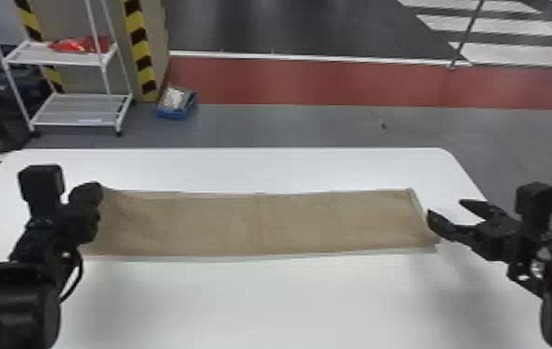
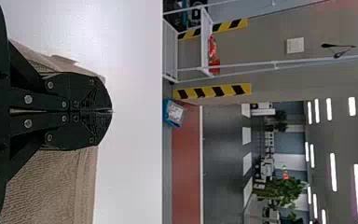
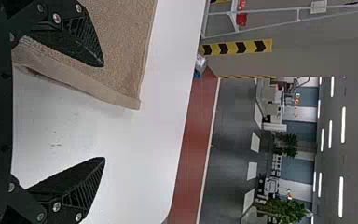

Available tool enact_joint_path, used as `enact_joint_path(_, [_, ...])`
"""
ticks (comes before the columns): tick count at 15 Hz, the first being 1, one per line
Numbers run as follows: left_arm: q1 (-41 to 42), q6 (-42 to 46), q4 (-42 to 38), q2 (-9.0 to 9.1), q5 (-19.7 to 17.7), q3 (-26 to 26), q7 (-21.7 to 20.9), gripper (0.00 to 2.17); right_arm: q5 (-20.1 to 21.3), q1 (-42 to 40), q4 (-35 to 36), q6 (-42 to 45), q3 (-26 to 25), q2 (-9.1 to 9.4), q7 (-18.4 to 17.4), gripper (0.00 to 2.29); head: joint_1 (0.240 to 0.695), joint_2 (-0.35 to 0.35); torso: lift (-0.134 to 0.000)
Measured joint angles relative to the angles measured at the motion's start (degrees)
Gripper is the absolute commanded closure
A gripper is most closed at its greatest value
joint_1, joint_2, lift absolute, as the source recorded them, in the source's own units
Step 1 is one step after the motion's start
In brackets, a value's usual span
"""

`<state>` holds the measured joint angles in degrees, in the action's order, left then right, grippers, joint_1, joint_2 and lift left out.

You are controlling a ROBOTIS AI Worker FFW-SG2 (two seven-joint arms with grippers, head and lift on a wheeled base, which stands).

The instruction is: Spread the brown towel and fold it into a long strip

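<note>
"Where does the brown towel [image 1: 288, 222] lie?"

"Across the white counter [image 1: 265, 304], as a long, narrow strip running from the robot's left to its right. A faint crease crosses it near the middle, and soft wrinkles show towards its left end."

"And the left gripper [image 1: 96, 189]?"

"Over the strip's left end, at the far corner. In its own wrist view, the jaws are pressed flat together, their tips reaching past the towel's edge over bare white counter. Whether they touch the cloth cannot be told."

"What about the right gripper [image 1: 445, 208]?"

"That one is at the strip's right end, with its jaws spread wide. Its wrist view has one finger over the cloth and the other over the counter beside it. The end edge there runs at a slant, with the layers slightly apart at one part of it."

"Anything behind the counter?"

"A white rack [image 1: 77, 123] with a red item [image 1: 80, 44] on its upper shelf, beside yellow-and-black striping [image 1: 140, 51]. Close by, a blue box [image 1: 172, 113] sits on the grey floor [image 1: 288, 127], near a red band [image 1: 335, 83]."
</note>
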<state>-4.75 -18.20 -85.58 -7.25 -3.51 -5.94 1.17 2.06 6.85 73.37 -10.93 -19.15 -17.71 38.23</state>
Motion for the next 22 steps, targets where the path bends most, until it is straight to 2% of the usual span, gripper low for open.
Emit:
enact_joint_path(1, [1.78,3.06,-1.81,0.02,-1.35,-1.06,-0.65,1.66,0.04,0.04,0.23,-0.26,-0.12,-0.06,-0.04,0.19,0.695,-0.075,-0.116])
enact_joint_path(4, [6.50,5.46,-9.81,-0.39,-9.52,-4.10,-8.08,1.66,0.38,0.27,0.36,-0.62,-0.61,-0.27,-0.09,0.19,0.695,-0.088,-0.116])
enact_joint_path(5, [5.77,4.72,-10.05,-0.49,-9.91,-3.80,-8.19,1.66,0.52,0.28,0.38,-0.80,-0.59,-0.26,-0.09,0.19,0.695,-0.097,-0.116])
enact_joint_path(8, [1.04,1.14,-3.14,-0.13,-5.09,-1.59,-6.56,1.66,0.26,-0.22,1.41,-1.43,0.49,0.15,-0.07,0.19,0.695,-0.092,-0.116])
enact_joint_path(10, [-1.73,1.43,2.79,-0.12,-2.65,-1.22,-5.41,1.66,0.38,-0.11,1.66,-1.36,1.85,0.28,-0.24,0.19,0.695,-0.076,-0.116])
enact_joint_path(12, [-2.76,2.13,5.45,-0.15,-1.15,-1.19,-3.28,1.66,0.48,0.10,1.68,-1.23,2.15,0.26,-0.27,0.19,0.695,-0.055,-0.116])
enact_joint_path(16, [-1.68,2.58,4.68,-0.46,-0.71,-1.62,-2.84,1.66,0.31,0.47,1.60,-1.35,2.47,0.17,-0.18,0.19,0.695,-0.045,-0.116])
enact_joint_path(17, [-1.47,2.59,4.24,-0.46,-0.71,-1.47,-2.91,1.66,0.53,0.50,1.57,-1.53,3.10,0.25,-0.32,0.26,0.695,-0.043,-0.116])
enact_joint_path(18, [-1.38,2.59,4.07,-0.45,-0.71,-1.28,-3.11,1.66,0.87,0.61,1.37,-1.65,3.79,0.35,-0.63,0.42,0.695,-0.041,-0.116])
enact_joint_path(22, [-1.36,2.75,3.93,-0.44,-0.71,-0.47,-3.94,1.66,3.09,2.59,-2.78,-1.41,6.47,1.88,-1.26,0.42,0.695,-0.028,-0.116])
